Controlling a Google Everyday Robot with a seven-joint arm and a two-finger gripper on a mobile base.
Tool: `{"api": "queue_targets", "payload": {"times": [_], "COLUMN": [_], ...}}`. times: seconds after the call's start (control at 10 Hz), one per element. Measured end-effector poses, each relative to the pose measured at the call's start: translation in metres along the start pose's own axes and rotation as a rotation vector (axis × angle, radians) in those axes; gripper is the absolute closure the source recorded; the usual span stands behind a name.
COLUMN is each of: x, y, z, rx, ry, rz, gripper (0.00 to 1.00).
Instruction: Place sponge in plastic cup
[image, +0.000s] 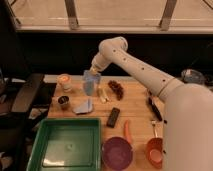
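Camera view: the hand (93, 71) hangs right over the plastic cup (90, 84) at the back of the bench (137, 107).
Hand state: cannot tell.
Sponge: no separate pad visible; possibly at the cup's mouth, under the hand.
Folded blue cloth (83, 106): in front of the cup.
Handling (judged): sponge soft, light, compressible; pinch opposite edges.

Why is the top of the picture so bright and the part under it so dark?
Camera view: bright light comes through the windows at the top, with a dark wall in shadow below. The table is lit warm and even. The whole view is soft and blurry, so the hand above the cup shows few details.
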Motion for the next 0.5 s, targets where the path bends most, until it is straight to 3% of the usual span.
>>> {"api": "queue_targets", "payload": {"times": [0.5], "x": [0.001], "y": [0.002], "z": [0.038], "rx": [-0.09], "ry": [-0.031], "rz": [0.037], "gripper": [1.0]}}
